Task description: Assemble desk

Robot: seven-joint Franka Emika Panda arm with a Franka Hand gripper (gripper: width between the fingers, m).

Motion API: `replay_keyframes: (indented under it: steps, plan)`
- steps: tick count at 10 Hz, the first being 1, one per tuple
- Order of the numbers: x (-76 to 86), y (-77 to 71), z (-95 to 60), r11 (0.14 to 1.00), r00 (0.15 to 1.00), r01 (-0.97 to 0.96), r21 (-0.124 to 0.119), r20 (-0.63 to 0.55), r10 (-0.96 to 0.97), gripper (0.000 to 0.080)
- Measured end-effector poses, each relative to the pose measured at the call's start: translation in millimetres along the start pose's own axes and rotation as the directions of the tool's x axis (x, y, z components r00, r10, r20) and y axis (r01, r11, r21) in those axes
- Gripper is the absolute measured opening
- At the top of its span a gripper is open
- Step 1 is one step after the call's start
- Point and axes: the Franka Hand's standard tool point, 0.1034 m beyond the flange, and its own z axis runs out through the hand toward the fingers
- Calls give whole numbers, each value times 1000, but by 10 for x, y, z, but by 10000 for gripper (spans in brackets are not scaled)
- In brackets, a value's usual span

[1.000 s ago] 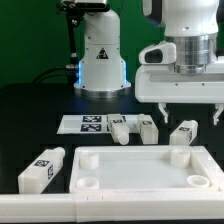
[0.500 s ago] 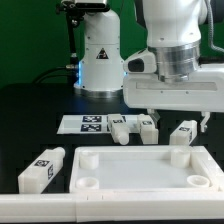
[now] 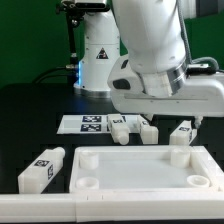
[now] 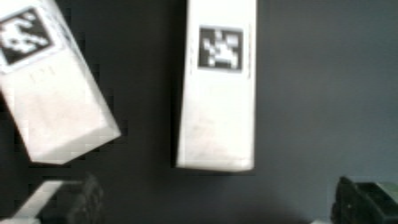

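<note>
Desk tabletop point(image 3: 135, 172), one, lies with four loose legs point(image 3: 40, 170) point(image 3: 120, 129) point(image 3: 149, 130) point(image 3: 183, 133) nearby; the pincer point(image 4: 214, 205) hangs released, empty.

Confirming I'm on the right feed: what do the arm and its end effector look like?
The arm is glossy white, with bulky rounded shells and a grey ring at the wrist. The end effector has a wide, boxy white body and two pale fingers. No markings or labels are legible on it.
</note>
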Motion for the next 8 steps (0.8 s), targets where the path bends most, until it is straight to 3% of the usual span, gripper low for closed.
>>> replay_keyframes:
  steps: [1,2,3,4,8]
  plan:
    - [106,-29,-45,998,996,46,30,77,-48,649]
    - [162,-60,-25,997,991,70,38,115,-74,649]
    - [95,-59,18,997,976,70,35,202,-76,649]
    - [127,-47,29,997,966,68,38,247,-75,649]
    - [144,-15,145,994,947,-108,21,306,96,649]
